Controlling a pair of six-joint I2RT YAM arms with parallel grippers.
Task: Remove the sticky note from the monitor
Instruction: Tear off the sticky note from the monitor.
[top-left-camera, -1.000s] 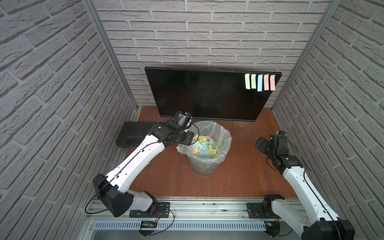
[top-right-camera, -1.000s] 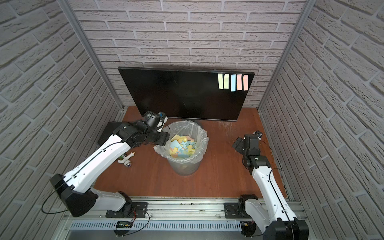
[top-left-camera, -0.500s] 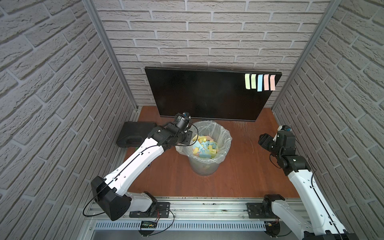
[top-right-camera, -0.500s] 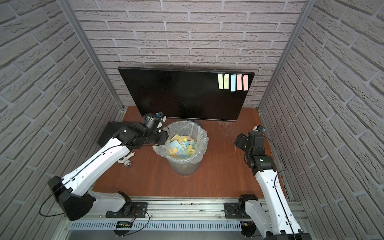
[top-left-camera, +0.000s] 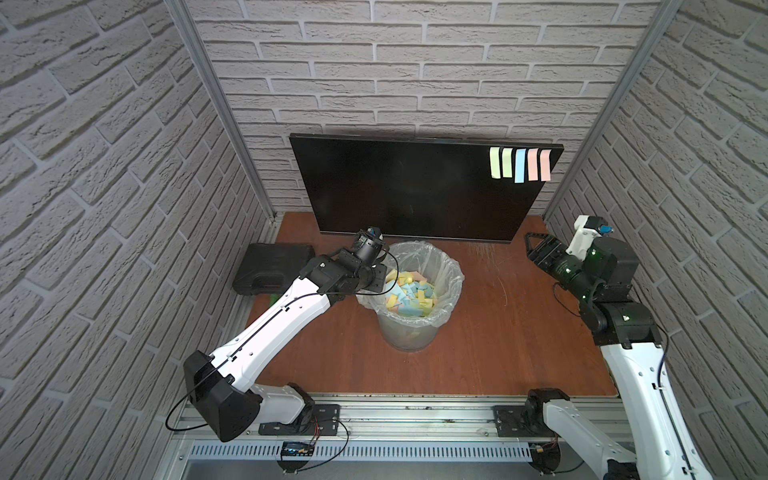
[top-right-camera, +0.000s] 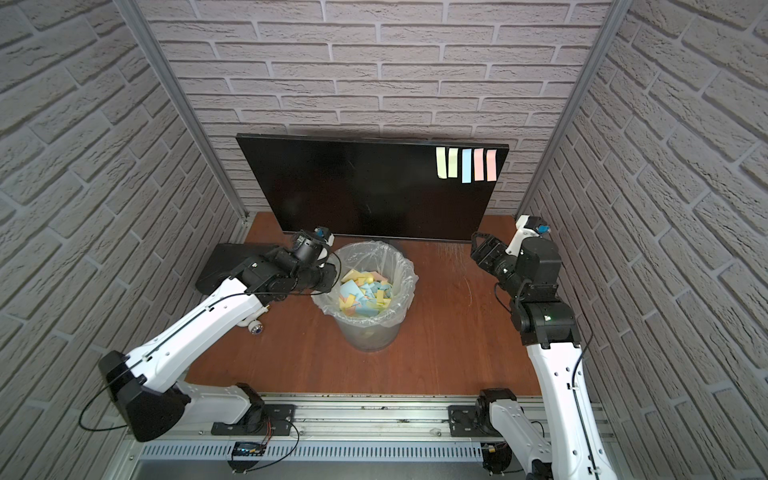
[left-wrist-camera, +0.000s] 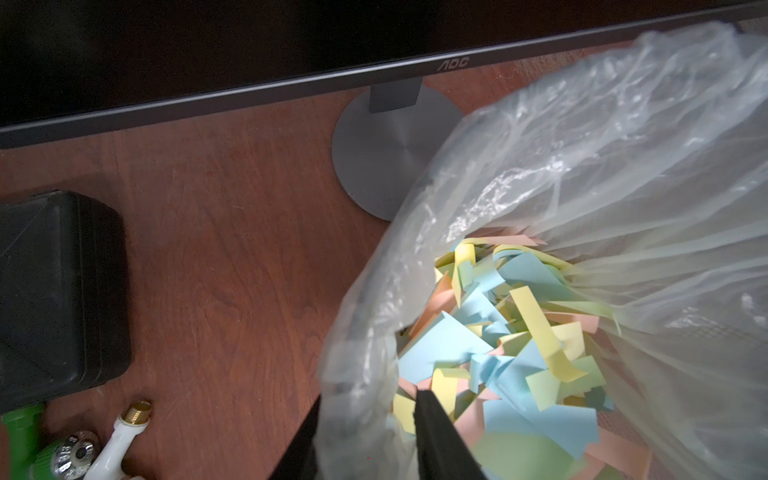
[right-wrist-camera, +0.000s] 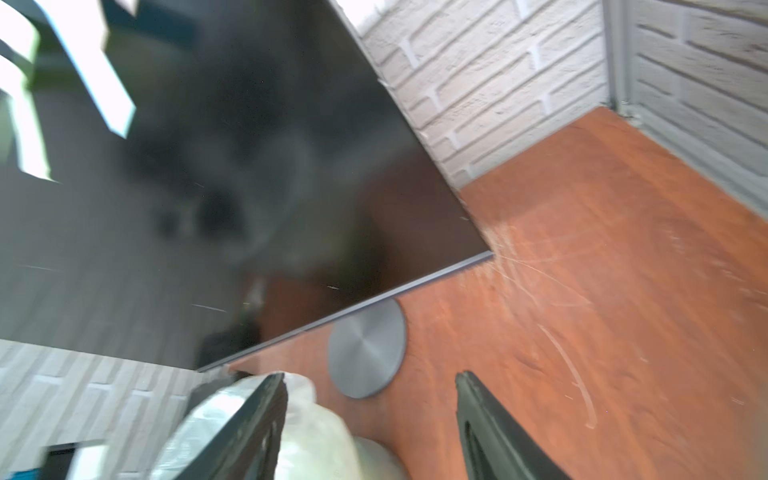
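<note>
A: What is sitting closest?
B: A translucent round bin lined with a clear plastic bag is standing mid-way on the brown wooden table. It is holding loose yellow, blue and pink paper slips.
A: And the left gripper?
B: It is hanging at the bin's left rim with its fingers narrowly apart. One is outside the bag, one inside, and they are clamping the bagged rim.
A: The right gripper?
B: It is hovering over the table's right side, well apart from the bin, fingers spread wide and empty.
A: Farther back?
B: A black plastic case is lying at the left. The wide flat black monitor is standing on a round grey metal base by the back wall.
A: The notes?
B: Five paper sticky notes are clinging in a row to the monitor's upper right corner.
</note>
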